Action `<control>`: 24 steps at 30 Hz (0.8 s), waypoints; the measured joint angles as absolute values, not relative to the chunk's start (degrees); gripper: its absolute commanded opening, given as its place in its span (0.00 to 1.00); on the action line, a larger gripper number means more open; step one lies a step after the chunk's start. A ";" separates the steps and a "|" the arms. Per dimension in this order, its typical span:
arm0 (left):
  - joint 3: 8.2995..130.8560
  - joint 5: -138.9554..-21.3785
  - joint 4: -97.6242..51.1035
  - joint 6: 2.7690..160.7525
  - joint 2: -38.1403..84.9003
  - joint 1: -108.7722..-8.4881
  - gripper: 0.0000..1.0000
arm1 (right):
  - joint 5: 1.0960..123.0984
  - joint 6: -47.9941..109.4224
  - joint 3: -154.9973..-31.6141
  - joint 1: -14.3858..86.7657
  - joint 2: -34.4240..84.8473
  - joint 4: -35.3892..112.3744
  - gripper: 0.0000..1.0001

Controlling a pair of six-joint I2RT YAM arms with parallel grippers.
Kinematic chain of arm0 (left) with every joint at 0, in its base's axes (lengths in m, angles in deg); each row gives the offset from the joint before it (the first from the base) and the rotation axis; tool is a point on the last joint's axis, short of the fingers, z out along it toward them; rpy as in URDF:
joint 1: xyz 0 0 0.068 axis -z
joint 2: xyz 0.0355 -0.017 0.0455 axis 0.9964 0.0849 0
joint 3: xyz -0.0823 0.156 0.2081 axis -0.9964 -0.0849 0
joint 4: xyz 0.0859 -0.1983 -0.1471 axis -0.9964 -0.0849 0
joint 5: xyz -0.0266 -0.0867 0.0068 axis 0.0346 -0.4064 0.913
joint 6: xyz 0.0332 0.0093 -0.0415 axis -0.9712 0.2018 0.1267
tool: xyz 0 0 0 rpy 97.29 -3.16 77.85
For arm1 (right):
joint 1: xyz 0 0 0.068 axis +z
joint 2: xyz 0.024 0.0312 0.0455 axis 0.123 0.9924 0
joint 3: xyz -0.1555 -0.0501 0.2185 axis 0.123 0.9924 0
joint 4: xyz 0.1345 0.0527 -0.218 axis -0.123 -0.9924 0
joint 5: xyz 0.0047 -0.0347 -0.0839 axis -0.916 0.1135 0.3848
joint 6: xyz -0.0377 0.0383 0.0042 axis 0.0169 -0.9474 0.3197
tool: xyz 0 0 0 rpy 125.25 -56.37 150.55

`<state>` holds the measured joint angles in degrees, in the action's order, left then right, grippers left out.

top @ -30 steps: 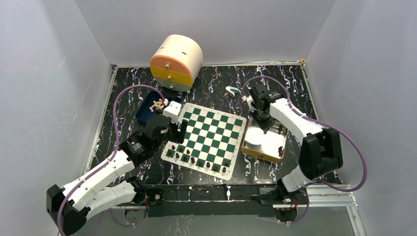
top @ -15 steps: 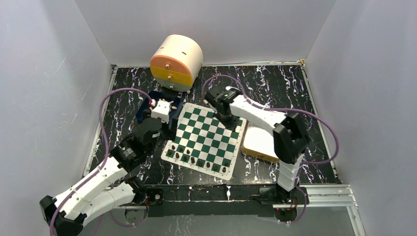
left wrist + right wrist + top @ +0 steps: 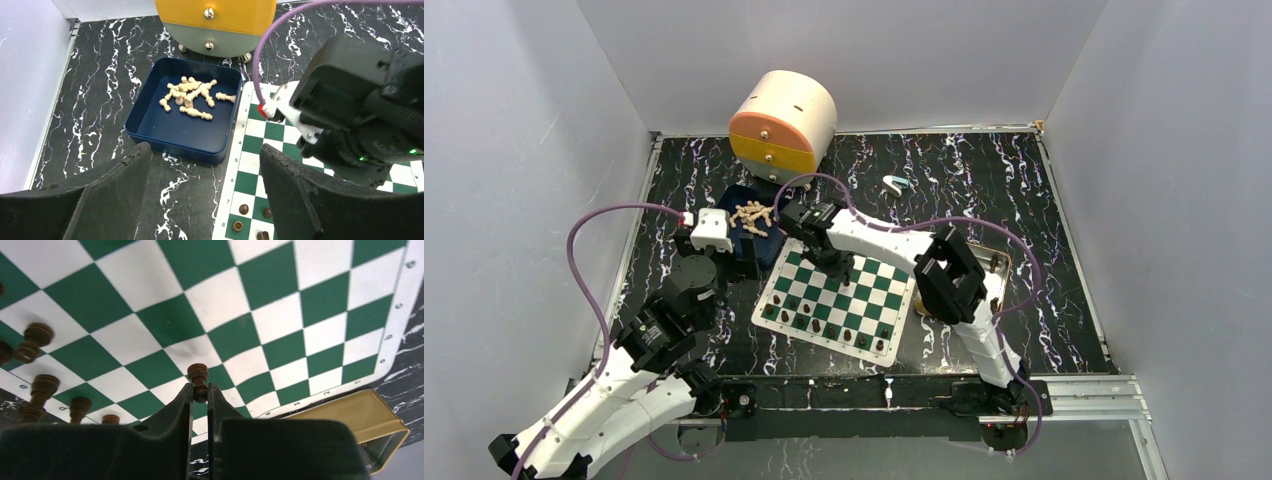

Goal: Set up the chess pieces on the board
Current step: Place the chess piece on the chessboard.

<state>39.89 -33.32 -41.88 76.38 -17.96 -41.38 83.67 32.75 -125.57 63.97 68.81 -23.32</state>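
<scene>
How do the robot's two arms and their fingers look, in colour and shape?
Both arms, left arm and right arm, have white links and black joints. A purple cable loops along each. The fingers are black, wedge-shaped and rough-textured.

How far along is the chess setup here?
Done: several dark brown wooden pieces stand in the near rows of the green-and-white board. In hand: right gripper shut on another brown piece. Remaining: the pale beige pieces lie in the dark blue tray; left gripper open, empty.
</scene>
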 measured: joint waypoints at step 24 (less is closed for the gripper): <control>36.43 -29.25 -38.38 75.68 -27.99 -41.40 0.78 | 79.83 31.35 -131.47 71.33 75.15 -25.62 0.16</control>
